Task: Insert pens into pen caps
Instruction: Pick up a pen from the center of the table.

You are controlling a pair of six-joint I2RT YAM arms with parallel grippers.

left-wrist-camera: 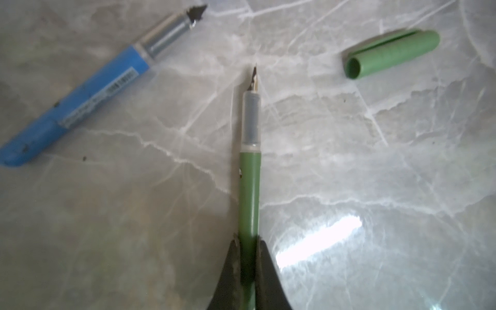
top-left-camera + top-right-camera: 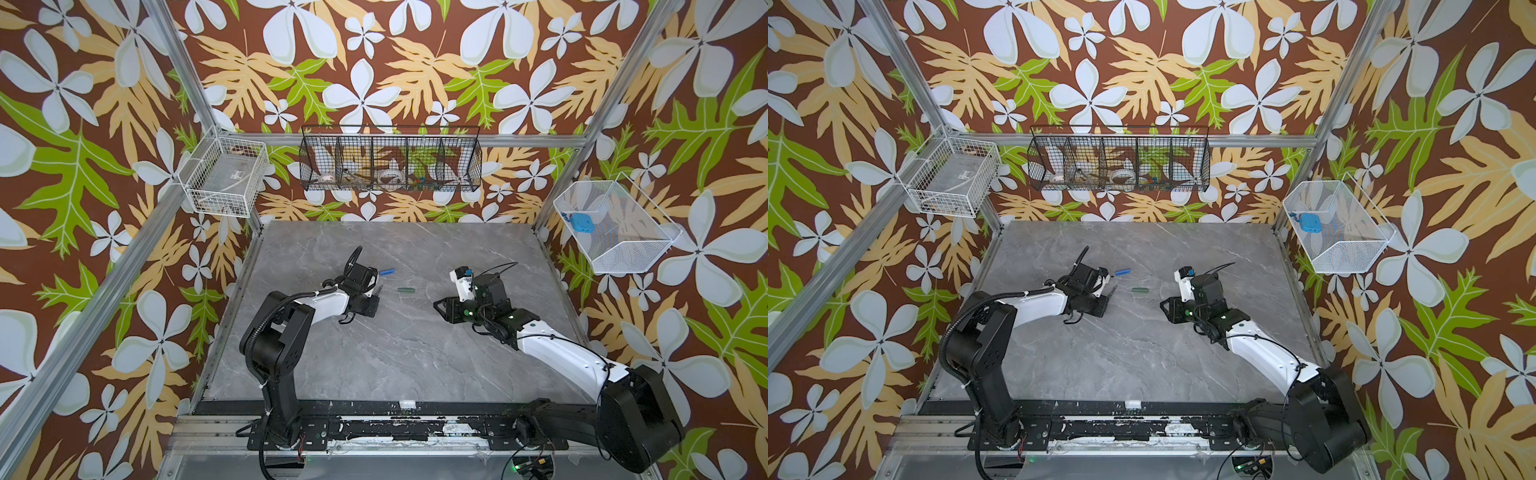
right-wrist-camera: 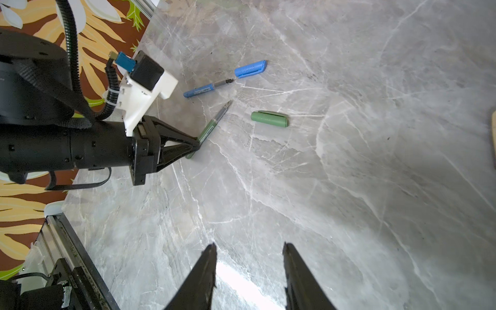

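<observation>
Tapering green pen (image 1: pixel 249 188), translucent grey grip, bare dark nib.

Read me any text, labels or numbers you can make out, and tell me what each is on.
Nothing reads clearly.
Blue pen: white label with print, too blurred to read.
Grey box in the white wire basket: sticker too small to read.
Green pen, green cap: no lettering seen.

You see the uncapped green pen (image 3: pixel 208 129), tail pinched by the left gripper (image 3: pixel 198 142). In a top view, the green cap (image 2: pixel 406 290) lies at its 3 o'clock and the blue cap (image 2: pixel 386 272) at 1 o'clock, with the blue pen (image 3: pixel 201 90) nib almost touching it.
</observation>
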